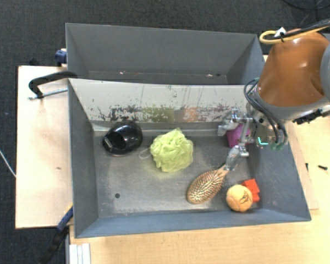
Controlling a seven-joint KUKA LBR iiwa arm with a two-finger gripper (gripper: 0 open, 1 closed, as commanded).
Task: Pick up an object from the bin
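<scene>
My gripper [229,128] hangs low at the bin's right side, near the back wall, under the arm's orange cover. A small magenta thing [234,136] lies right against it, partly hidden by it. Just below, a hairbrush [208,186] with a gold-brown head lies slantwise, its silvery handle pointing up toward the gripper. An orange-yellow ball [238,197] rests at the front right, touching a small red-orange block [252,189].
A light green mesh sponge [171,150] sits mid-bin, and a black rounded thing [122,138] lies to its left by the back wall. The bin's front left floor is bare. The arm reaches in over the right rim.
</scene>
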